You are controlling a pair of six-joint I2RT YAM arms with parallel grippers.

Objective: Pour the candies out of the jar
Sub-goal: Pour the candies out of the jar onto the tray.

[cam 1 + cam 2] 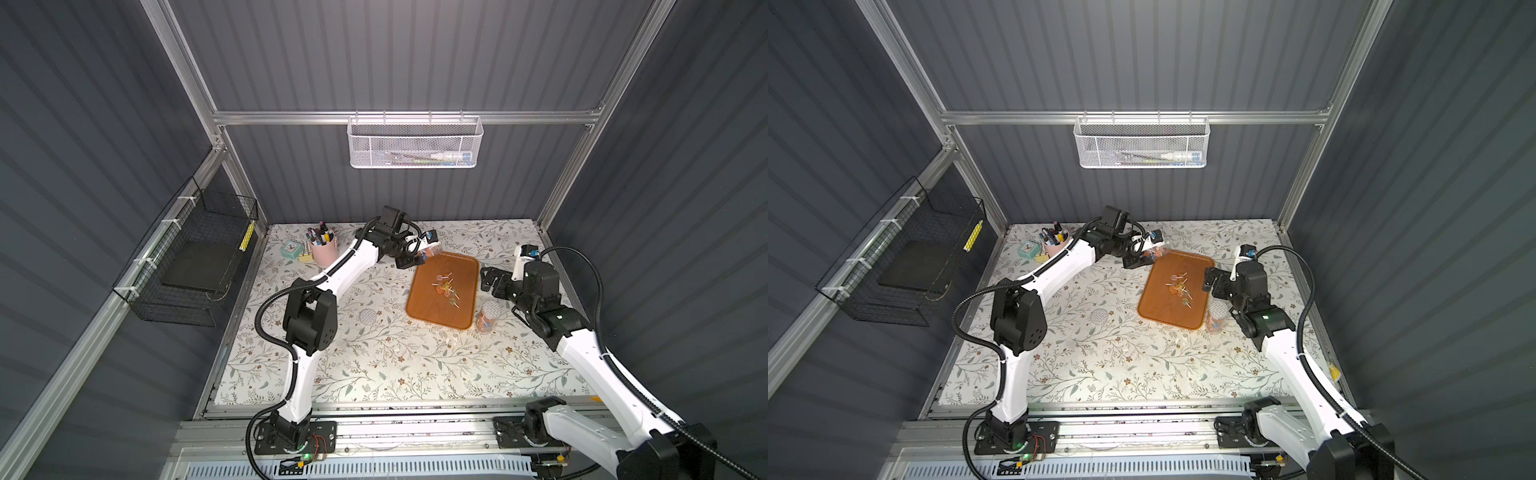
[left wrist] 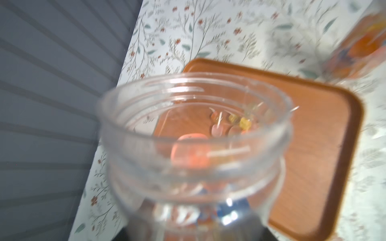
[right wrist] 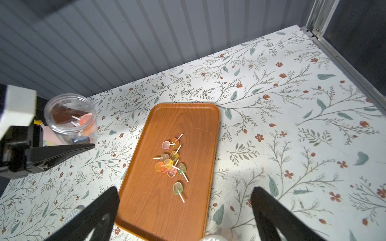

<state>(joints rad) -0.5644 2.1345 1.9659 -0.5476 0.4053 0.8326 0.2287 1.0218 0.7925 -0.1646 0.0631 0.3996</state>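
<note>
With the left tool (image 1: 415, 255) shut tight on the clear jar (image 3: 71, 119) at the far left corner of the orange tray (image 3: 188, 106), tip its mouth lower so the candies (image 3: 85, 120) left inside slide out; the right tool (image 1: 487, 279) hangs open on the right.

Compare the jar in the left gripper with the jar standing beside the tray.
The held jar is tilted, lidless and holds only a few candies. The standing jar is upright beside the tray, lidded and looks fuller. Both are clear and contain candies.
</note>
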